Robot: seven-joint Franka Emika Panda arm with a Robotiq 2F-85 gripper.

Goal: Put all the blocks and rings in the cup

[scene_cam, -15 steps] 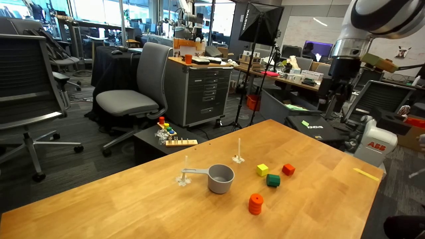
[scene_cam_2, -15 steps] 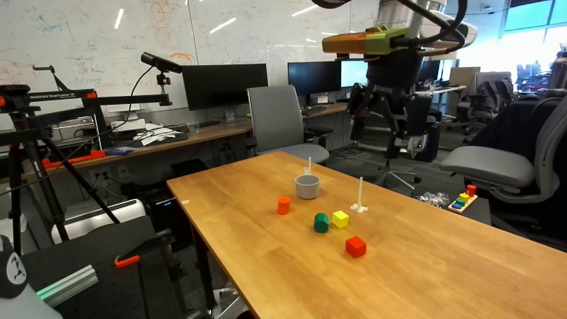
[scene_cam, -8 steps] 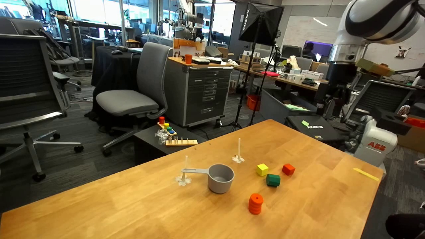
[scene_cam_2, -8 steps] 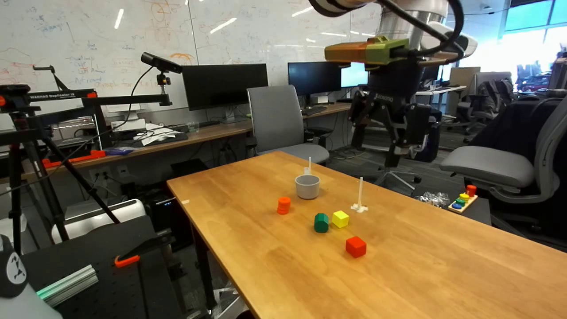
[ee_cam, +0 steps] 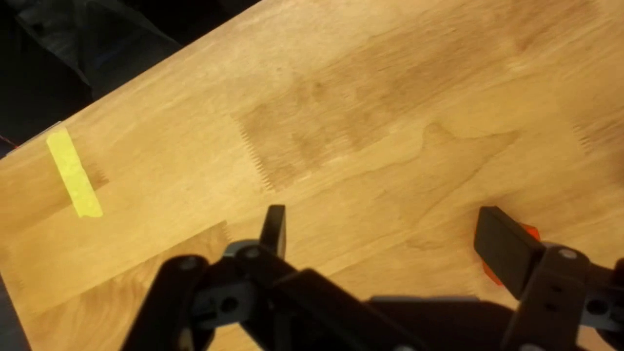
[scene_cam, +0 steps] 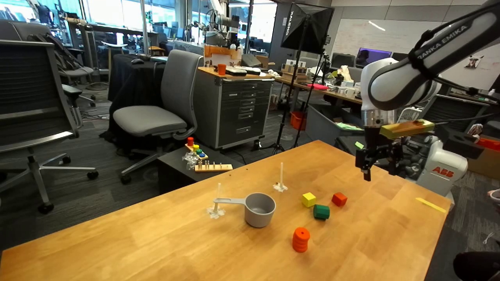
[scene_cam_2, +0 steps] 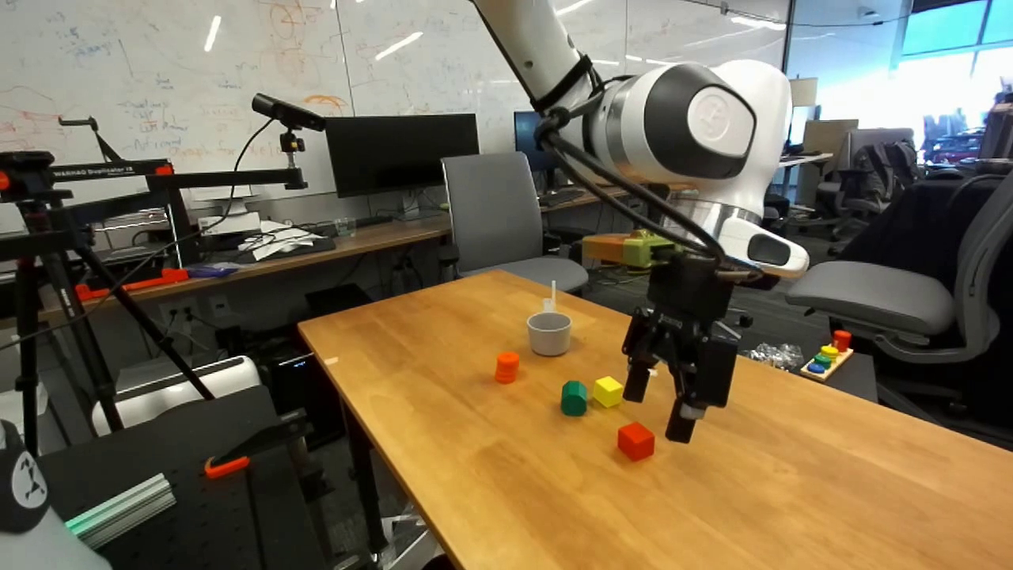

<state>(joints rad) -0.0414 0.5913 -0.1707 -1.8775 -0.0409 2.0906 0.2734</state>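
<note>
My gripper (scene_cam: 379, 175) (scene_cam_2: 656, 416) hangs open above the table near the red block (scene_cam: 339, 199) (scene_cam_2: 635, 441), with nothing between its fingers. In the wrist view the gripper (ee_cam: 382, 214) shows wide apart, and its right-hand finger (ee_cam: 507, 248) mostly covers the red block (ee_cam: 492, 274). Close to that block lie a yellow block (scene_cam: 308, 200) and a green block (scene_cam: 321, 212). Orange rings (scene_cam: 300, 240) (scene_cam_2: 506, 368) stand in a short stack, apart from the blocks. The grey cup (scene_cam: 258, 214) (scene_cam_2: 549, 334) stands upright, its handle sticking out sideways; no pieces show inside.
Two thin white pegs (scene_cam: 281, 175) (scene_cam_2: 644, 344) rise from the table, one beside the cup's handle. Yellow tape (scene_cam: 430, 205) (ee_cam: 74, 173) marks the table near an edge. A low black stand (scene_cam: 175, 171) holds wooden peg toys beyond the table.
My arm has come down sharply and swung in over the table, bringing the gripper close to the red block. The gripper stays open. Blocks, rings and cup have not moved.
</note>
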